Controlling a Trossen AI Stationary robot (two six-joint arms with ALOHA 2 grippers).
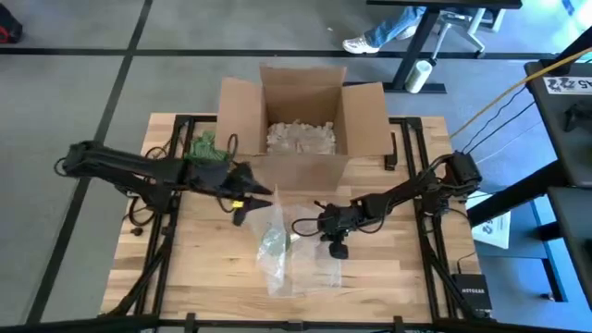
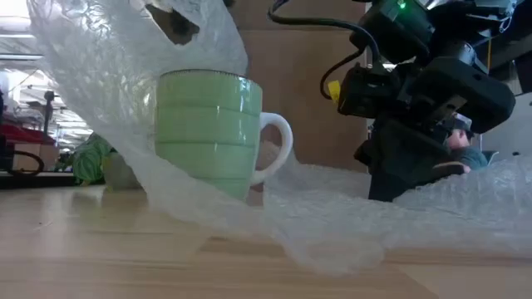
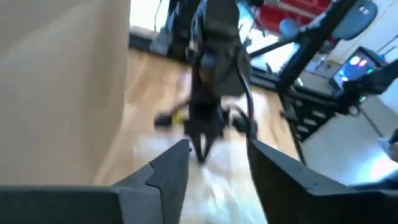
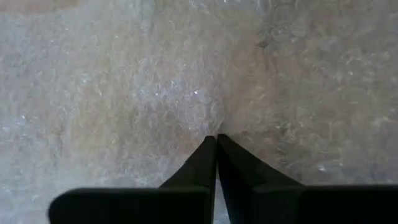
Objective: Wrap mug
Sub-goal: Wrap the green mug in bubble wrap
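Mug (image 2: 209,133) half-draped by bubble wrap (image 2: 349,224) | left gripper (image 1: 252,205), 9 o'clock of mug, empty, jaws open | right gripper (image 4: 216,140), 3 o'clock, pinches sheet | wrap unclosed.

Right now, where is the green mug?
In the high view the green mug stands near the table's middle on the bubble wrap, in front of the cardboard box, between the left gripper and the right gripper.

Robotics lab or workshop: wooden table (image 1: 213,268) on grey floor (image 1: 65,102), office chair base (image 1: 453,32) at 1 o'clock, cabled equipment bench (image 1: 564,102) at 3 o'clock.
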